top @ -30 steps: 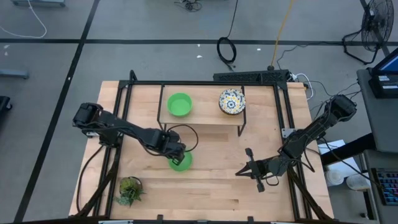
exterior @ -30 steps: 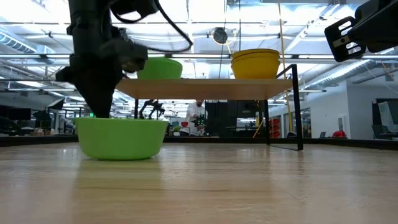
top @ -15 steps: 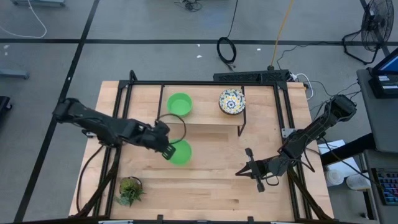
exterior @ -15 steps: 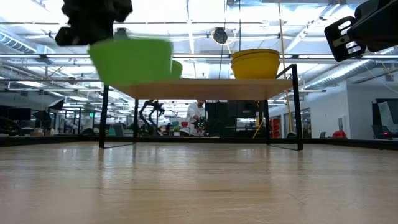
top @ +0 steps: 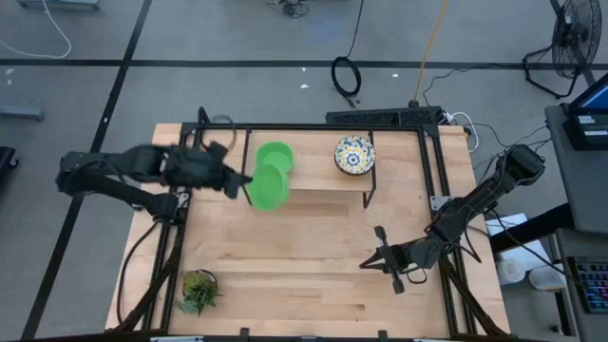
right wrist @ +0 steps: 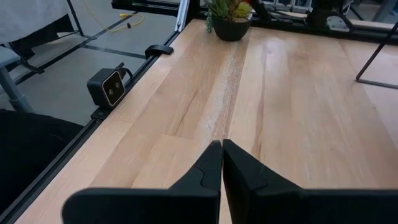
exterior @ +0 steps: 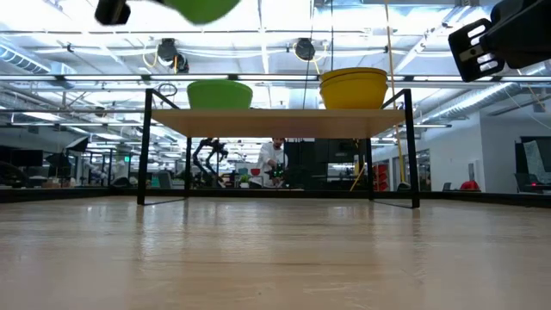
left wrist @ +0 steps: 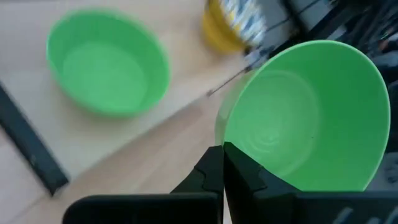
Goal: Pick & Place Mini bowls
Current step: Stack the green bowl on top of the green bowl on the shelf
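My left gripper [top: 244,180] is shut on a plain green mini bowl [top: 267,187], held high beside the near left part of the raised wooden shelf [top: 313,180]. The bowl shows at the top of the low view [exterior: 203,8] and in the left wrist view [left wrist: 305,118]. A second green bowl [top: 275,157] and a floral bowl, yellow outside [top: 354,155], stand on the shelf. My right gripper [top: 367,263] is shut and empty, low over the table's near right part. My left gripper holds the green bowl by its rim [left wrist: 220,127], on the side toward the table's left. The fingers [left wrist: 214,171] come at it roughly level from the left. The bowl is lifted clear, higher than the shelf top, and tipped, with its opening turned toward the gripper.
A small spiky potted plant [top: 199,290] stands near the table's near left corner. The shelf's black frame legs [exterior: 145,146] reach down to the table. Bare wood [top: 313,275] lies between the shelf and the near edge.
My left gripper, shut on the green bowl's rim throughout, has lifted the bowl off the table. It has carried it up and toward the far edge, to above shelf height. The bowl stood upright on the table and now hangs tipped.
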### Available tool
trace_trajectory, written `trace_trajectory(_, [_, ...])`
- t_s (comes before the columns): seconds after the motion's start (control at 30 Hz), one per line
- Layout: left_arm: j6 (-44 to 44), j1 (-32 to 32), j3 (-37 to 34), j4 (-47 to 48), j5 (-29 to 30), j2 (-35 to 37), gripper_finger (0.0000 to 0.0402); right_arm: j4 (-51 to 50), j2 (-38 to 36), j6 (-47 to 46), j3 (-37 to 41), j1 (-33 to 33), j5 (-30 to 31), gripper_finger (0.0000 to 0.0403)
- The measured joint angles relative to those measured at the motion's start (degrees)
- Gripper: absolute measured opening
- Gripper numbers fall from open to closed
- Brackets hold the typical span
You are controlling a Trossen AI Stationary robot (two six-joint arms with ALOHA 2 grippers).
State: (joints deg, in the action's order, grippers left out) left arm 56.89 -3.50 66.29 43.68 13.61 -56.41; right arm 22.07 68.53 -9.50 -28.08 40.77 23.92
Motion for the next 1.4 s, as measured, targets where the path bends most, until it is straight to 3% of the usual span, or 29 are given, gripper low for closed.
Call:
trace_trajectory(0.23, [-3.4,6.8,22.7,11.5,-2.7,-8.1,0.0,0.6,0.0,0.6,0.0,-1.1,0.0,0.0002])
trace_trajectory(0.43, [-3.0,10.2,48.9,27.0,-3.7,-22.7,0.0,0.6,0.0,0.2,0.0,-1.4,-0.1,0.0002])
trace_trajectory(0.6, [-6.3,11.6,69.1,32.7,-3.5,-33.0,0.0,0.4,0.0,-0.3,0.0,-1.3,-0.2,0.0002])
trace_trajectory(0.7, [-8.1,11.8,65.8,29.8,-5.1,-32.0,0.0,0.3,0.0,-0.3,0.0,-1.0,-0.3,0.0002])
trace_trajectory(1.0, [-2.2,15.1,65.3,46.6,-1.9,-33.2,0.0,-0.1,0.0,-0.3,0.0,-0.5,-1.7,0.0002])
trace_trajectory(1.4, [-5.6,20.0,58.7,46.4,-4.9,-36.7,0.0,-0.1,0.0,-1.0,0.0,-0.5,-1.6,0.0002])
